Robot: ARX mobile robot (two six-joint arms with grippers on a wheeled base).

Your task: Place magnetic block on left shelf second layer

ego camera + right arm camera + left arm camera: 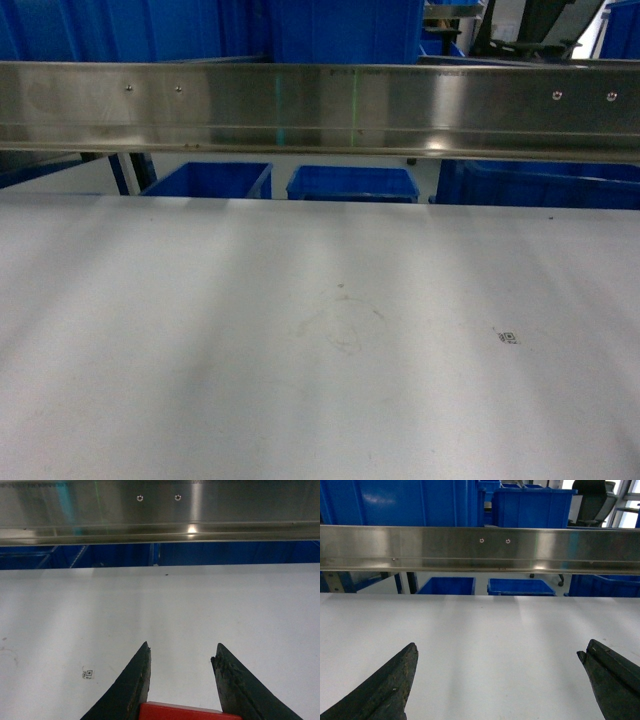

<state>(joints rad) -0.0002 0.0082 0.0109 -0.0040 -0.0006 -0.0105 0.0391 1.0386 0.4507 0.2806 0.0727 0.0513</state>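
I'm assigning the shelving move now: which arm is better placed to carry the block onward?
Right. The right gripper already has the small red magnetic block between its black fingers, over the white tabletop. The left gripper hangs wide open and empty.

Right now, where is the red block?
In the right wrist view, the red block sits at the bottom edge between the fingers of the right gripper, above the white table.

Black, tapered, scuffed fingers [390,690]
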